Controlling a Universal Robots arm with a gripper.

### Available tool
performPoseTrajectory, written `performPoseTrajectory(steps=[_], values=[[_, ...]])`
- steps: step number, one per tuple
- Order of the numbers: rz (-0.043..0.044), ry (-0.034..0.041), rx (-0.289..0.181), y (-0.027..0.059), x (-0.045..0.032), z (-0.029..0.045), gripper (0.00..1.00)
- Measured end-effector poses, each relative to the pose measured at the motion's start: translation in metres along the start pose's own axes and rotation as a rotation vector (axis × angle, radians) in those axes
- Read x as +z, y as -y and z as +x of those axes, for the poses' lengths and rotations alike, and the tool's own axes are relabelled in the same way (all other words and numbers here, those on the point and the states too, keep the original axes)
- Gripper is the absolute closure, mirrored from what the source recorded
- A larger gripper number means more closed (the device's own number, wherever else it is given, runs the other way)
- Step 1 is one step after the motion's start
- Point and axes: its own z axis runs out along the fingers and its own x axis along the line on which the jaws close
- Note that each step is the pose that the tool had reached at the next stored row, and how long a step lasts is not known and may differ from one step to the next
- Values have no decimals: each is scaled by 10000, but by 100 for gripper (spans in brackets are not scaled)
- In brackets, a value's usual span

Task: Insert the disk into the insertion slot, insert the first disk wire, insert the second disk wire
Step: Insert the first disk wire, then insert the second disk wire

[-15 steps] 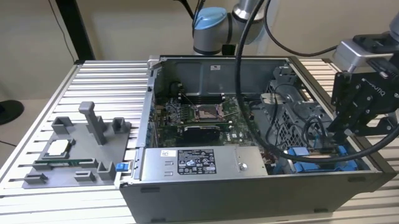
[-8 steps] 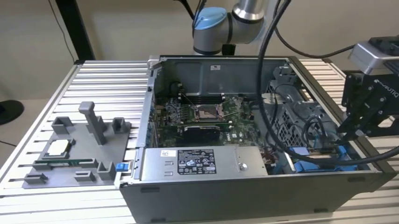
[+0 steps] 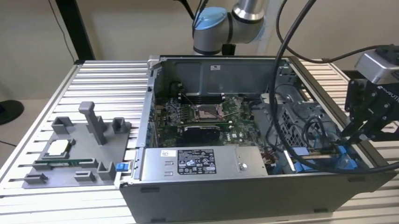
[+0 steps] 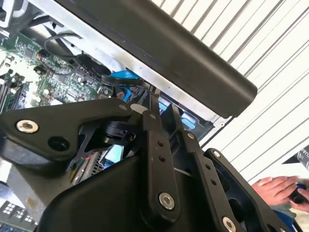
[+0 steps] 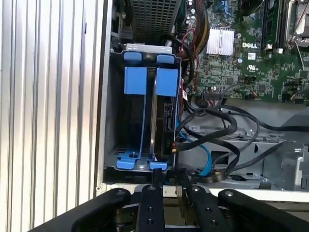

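Disk: the disk (image 5: 164, 121) stands edge-on in the slot (image 5: 135, 81), at 4 o'clock of the case (image 3: 249, 191) in the exterior view.
Hand: the hand (image 5: 170, 175) hovers at the slot's mouth; it is released.
Doing it well: probably square the plug to the disk's socket edge and push straight in.
Views: the first wrist view gives the wires (image 5: 212, 118) just beside the disk; the second gives a person's hand (image 4: 276, 188).

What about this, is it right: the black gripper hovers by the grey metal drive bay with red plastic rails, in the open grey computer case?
Not quite. The first wrist view shows the rails are bright blue, not red. Otherwise yes: the black gripper hovers by the grey metal drive bay, in the open grey computer case.
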Motion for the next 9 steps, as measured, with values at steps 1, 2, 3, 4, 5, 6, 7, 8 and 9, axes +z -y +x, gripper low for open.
performPoseTrajectory(steps=[1, 2, 3, 4, 5, 6, 7, 8, 9], values=[[-14, -3, -110, 0, 5, 0, 0], [-26, -4, -241, 1, 10, 0, 0], [-34, 3, -385, 2, 15, 1, 0], [-40, 12, -533, 2, 20, 1, 0], [-45, 25, -664, 2, 24, 1, 0], [-51, 41, -800, 2, 28, 1, 0], [-56, 61, -935, 2, 33, 1, 0], [-60, 84, -1061, 2, 38, 1, 0], [-62, 109, -1163, 3, 41, 1, 0]])
